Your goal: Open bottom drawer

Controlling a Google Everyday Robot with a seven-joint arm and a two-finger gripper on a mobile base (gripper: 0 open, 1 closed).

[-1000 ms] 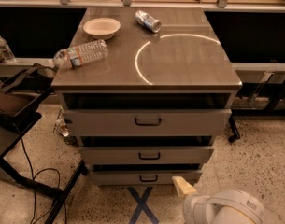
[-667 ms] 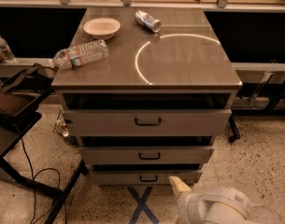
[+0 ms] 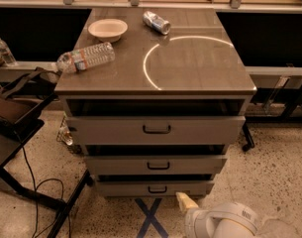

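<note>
My gripper (image 3: pixel 185 202) sits at the bottom edge of the view, its cream tip pointing up and left from the white arm housing. Whether it is open or closed I cannot tell. It lies low over the speckled floor, just right of a blue taped X (image 3: pixel 150 218).

Right above the tip is the bottom drawer (image 3: pixel 121 188), the slimmest of three grey fronts. Its small black loop handle (image 3: pixel 157 189) is to the left of my gripper and apart from it. A dark slot runs along the top of this front, and what is inside is hidden in shadow.

The middle drawer (image 3: pixel 116 165) and the tall top drawer (image 3: pixel 106 130) show the same kind of black gap above them - contents unseen.

On the cabinet top (image 3: pixel 200 73) a clear plastic bottle (image 3: pixel 86 57) lies on its side near the left edge. Farther back stands a pale bowl (image 3: pixel 107 29) showing only its plain inside, and to its right a can (image 3: pixel 156 22) lies tipped over - well apart from the bottle. A bright ring of light curves across the right half of the surface.
</note>
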